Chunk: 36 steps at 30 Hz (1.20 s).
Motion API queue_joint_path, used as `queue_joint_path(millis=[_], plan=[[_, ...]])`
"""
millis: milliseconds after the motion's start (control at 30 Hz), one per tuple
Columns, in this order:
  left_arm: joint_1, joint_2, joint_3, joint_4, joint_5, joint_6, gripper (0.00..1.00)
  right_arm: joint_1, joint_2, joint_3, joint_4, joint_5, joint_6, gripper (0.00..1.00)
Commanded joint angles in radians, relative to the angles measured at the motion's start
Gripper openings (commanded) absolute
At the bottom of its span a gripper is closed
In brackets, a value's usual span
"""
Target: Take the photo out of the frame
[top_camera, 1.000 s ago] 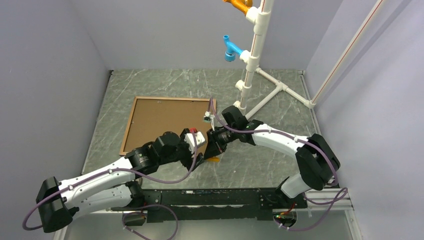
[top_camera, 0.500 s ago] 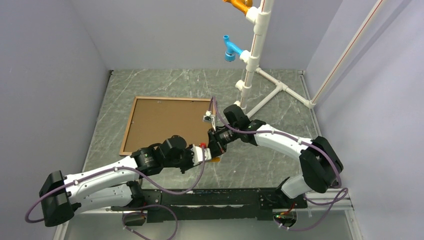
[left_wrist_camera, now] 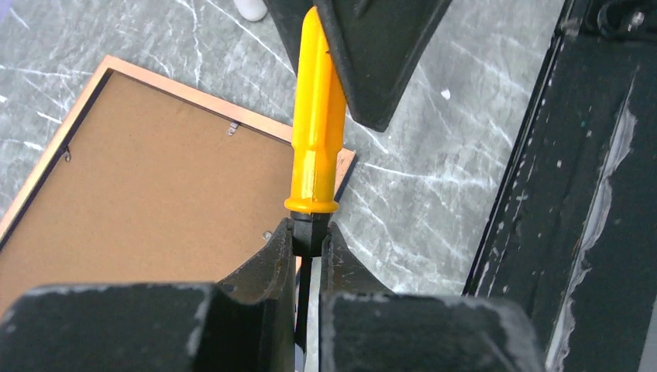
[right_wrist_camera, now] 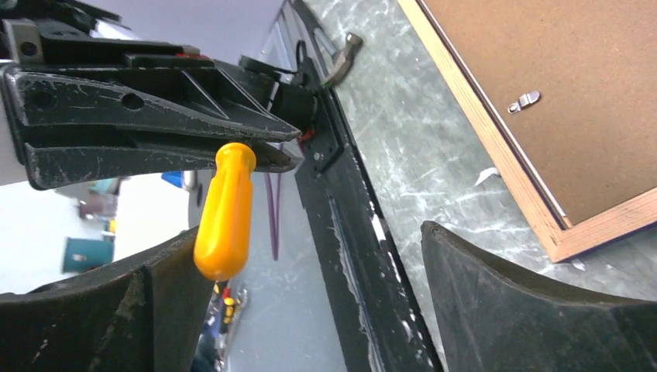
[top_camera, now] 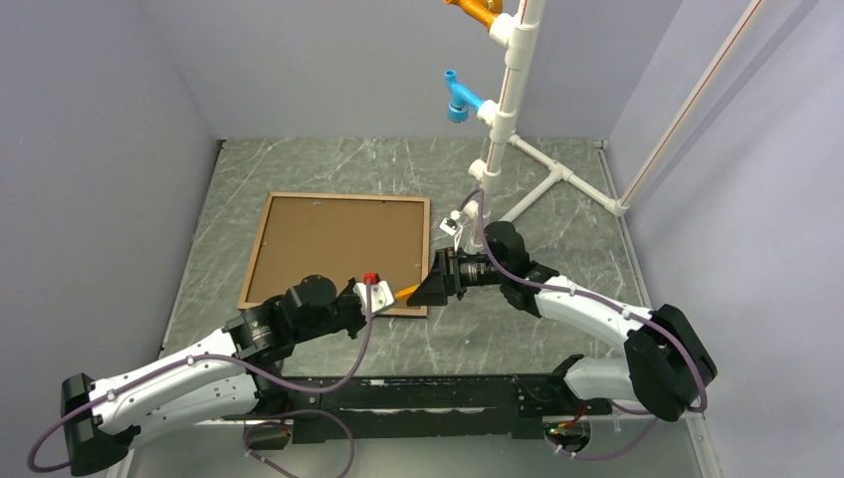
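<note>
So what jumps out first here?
A bright yellow-handled tool at the centre: the left pincer is shut on its dark neck, and the right pincer is open around its handle. Beneath it a picture frame lies brown back up, and a white pipe stand rises at the rear right.

Yellow-hndl screwdriver [left_wrist_camera: 316, 132] over marble tbl [top_camera: 328, 169]; white PVC rack [top_camera: 508, 90] rear.

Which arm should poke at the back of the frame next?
Right. The left gripper is shut on the yellow screwdriver, near a corner of the frame. The right gripper is open, holding nothing.
</note>
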State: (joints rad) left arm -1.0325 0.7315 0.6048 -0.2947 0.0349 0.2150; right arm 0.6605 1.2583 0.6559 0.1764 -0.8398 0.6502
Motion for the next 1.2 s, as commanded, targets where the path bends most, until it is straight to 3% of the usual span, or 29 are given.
queue_joint_path(millis=[0, 67, 133, 300, 500, 600, 733, 800, 900, 933, 967, 1067, 1167], plan=[[-0.001, -0.055, -0.056, 0.136, -0.059, -0.143, 0.0, -0.003, -0.009, -0.089, 0.416, 0.028, 0.314, 1.0], [-0.001, -0.065, -0.09, 0.178, -0.063, -0.197, 0.0, 0.004, 0.003, -0.125, 0.569, 0.023, 0.393, 1.0], [-0.001, -0.064, -0.112, 0.207, -0.074, -0.259, 0.0, 0.011, 0.011, -0.132, 0.609, 0.044, 0.415, 0.99], [-0.001, -0.048, -0.14, 0.264, -0.068, -0.352, 0.0, 0.062, 0.041, -0.075, 0.508, 0.13, 0.365, 0.77], [-0.001, -0.049, -0.166, 0.287, -0.093, -0.397, 0.0, 0.127, 0.059, -0.01, 0.348, 0.245, 0.275, 0.71], [-0.001, -0.056, -0.17, 0.287, -0.095, -0.396, 0.0, 0.134, 0.079, 0.009, 0.331, 0.244, 0.263, 0.59], [-0.002, -0.068, -0.178, 0.287, -0.104, -0.396, 0.0, 0.143, 0.108, 0.023, 0.343, 0.22, 0.256, 0.55], [-0.001, -0.07, -0.181, 0.287, -0.113, -0.398, 0.0, 0.149, 0.125, 0.035, 0.342, 0.202, 0.245, 0.4], [-0.001, -0.058, -0.176, 0.287, -0.124, -0.409, 0.0, 0.155, 0.157, 0.053, 0.34, 0.156, 0.232, 0.0], [-0.001, -0.051, -0.173, 0.287, -0.135, -0.422, 0.04, 0.156, 0.159, 0.051, 0.344, 0.151, 0.227, 0.0], [-0.001, -0.046, -0.168, 0.286, -0.161, -0.444, 0.18, 0.154, 0.155, 0.039, 0.34, 0.164, 0.215, 0.0], [-0.001, -0.049, -0.162, 0.255, -0.253, -0.572, 0.7, 0.147, 0.106, 0.033, 0.233, 0.324, 0.116, 0.0], [0.0, -0.082, -0.183, 0.234, -0.324, -0.712, 0.98, 0.146, 0.11, 0.136, -0.023, 0.512, -0.067, 0.0]])
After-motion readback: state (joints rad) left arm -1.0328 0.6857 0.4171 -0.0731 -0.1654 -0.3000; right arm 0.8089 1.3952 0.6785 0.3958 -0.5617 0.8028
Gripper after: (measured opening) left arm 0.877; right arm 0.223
